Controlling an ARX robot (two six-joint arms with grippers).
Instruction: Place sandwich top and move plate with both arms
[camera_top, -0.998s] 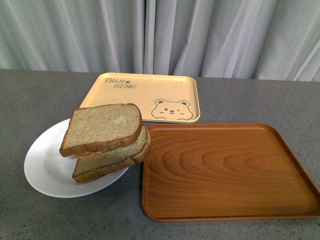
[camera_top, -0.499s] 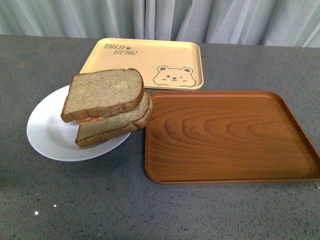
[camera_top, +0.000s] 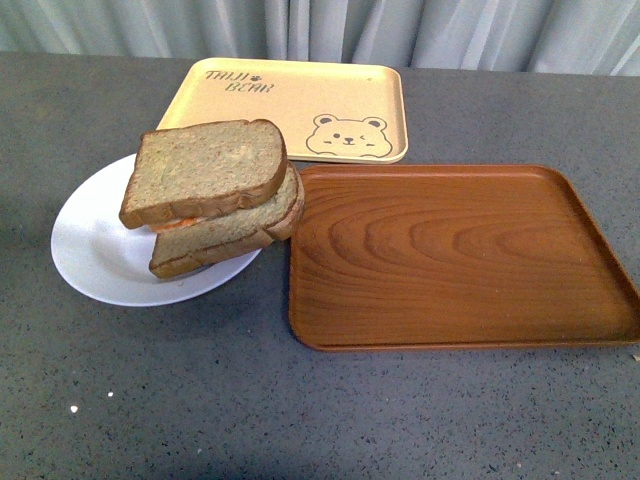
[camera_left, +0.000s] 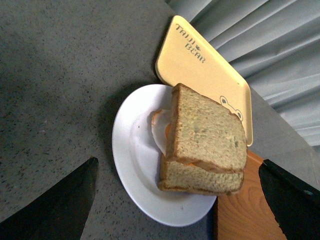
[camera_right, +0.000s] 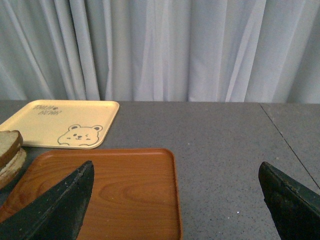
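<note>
The sandwich top (camera_top: 205, 170), a brown bread slice, lies on a lower slice with orange and white filling between them, stacked on the white plate (camera_top: 90, 250) at the left of the grey table. The stack overhangs the plate's right rim. It also shows in the left wrist view (camera_left: 207, 132) on the plate (camera_left: 132, 160). My left gripper (camera_left: 180, 202) is open clear of the plate and empty. My right gripper (camera_right: 175, 202) is open and empty, facing the wood tray's right edge. Neither arm shows in the front view.
A brown wood-grain tray (camera_top: 460, 255) lies right of the plate, nearly touching it. A pale yellow bear tray (camera_top: 290, 105) lies behind both. Grey curtains hang at the back. A seam runs across the table at the right in the right wrist view (camera_right: 287, 145).
The front view has tilted downward, so everything sits higher in the frame and less curtain shows. The sandwich, plate and trays keep their places relative to each other.
</note>
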